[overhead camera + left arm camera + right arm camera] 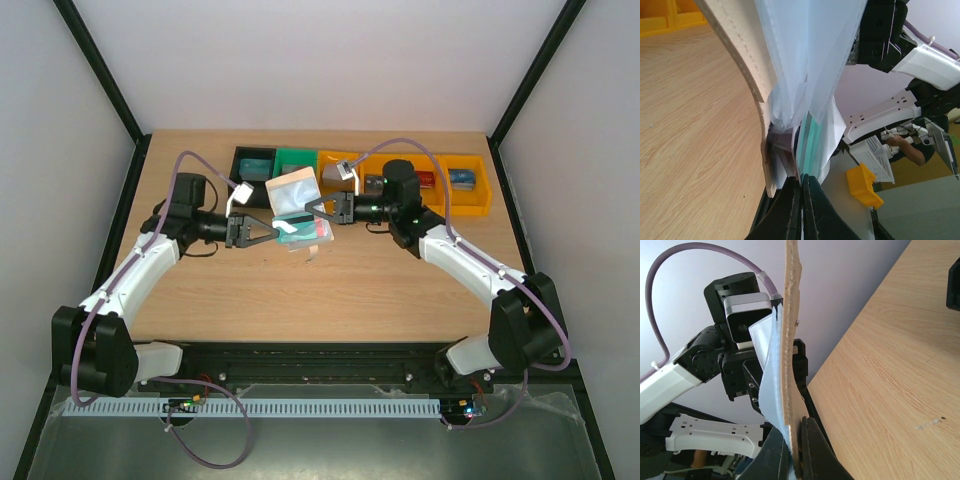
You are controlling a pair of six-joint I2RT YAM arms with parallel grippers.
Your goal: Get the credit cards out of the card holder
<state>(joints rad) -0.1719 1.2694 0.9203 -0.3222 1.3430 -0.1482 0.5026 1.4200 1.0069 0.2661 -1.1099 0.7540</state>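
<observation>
- Pinching the card holder point(293, 188) cover shut-tight with the right gripper point(796, 455), aloft over mid-bench point(300, 295).
- Clamping the left gripper point(801, 196) narrowly on the teal card point(812, 145) edge, sleeve-bound.
- Judging it partly done: seemingly some cards in the orange bins point(478, 197); teal card, maybe others, left.

Wooden table point(330, 300), black bin point(240, 160), green bin point(296, 152), orange bins point(465, 207) w/ small items, row along far edge
</observation>
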